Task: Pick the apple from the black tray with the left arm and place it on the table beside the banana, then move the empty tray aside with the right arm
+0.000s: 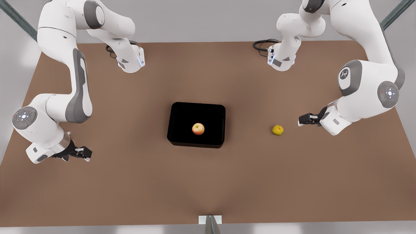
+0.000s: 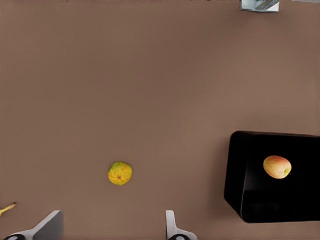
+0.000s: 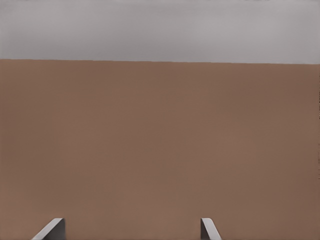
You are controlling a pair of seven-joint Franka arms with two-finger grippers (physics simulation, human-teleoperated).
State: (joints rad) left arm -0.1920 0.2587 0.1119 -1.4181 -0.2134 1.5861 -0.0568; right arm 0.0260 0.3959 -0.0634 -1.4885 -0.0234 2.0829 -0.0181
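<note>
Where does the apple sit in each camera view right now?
Front view: apple in the middle of the black tray.
Left wrist view: apple inside the black tray.
Right wrist view: not in it.
Shared landmark: the yellow-green fruit on the table.

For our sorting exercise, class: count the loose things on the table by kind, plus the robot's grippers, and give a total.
Apple: 1
Black tray: 1
Yellow-green round fruit: 1
Banana: 1
Grippers: 2 (left gripper on the front view's right, right gripper on its left)
Total: 6
</note>
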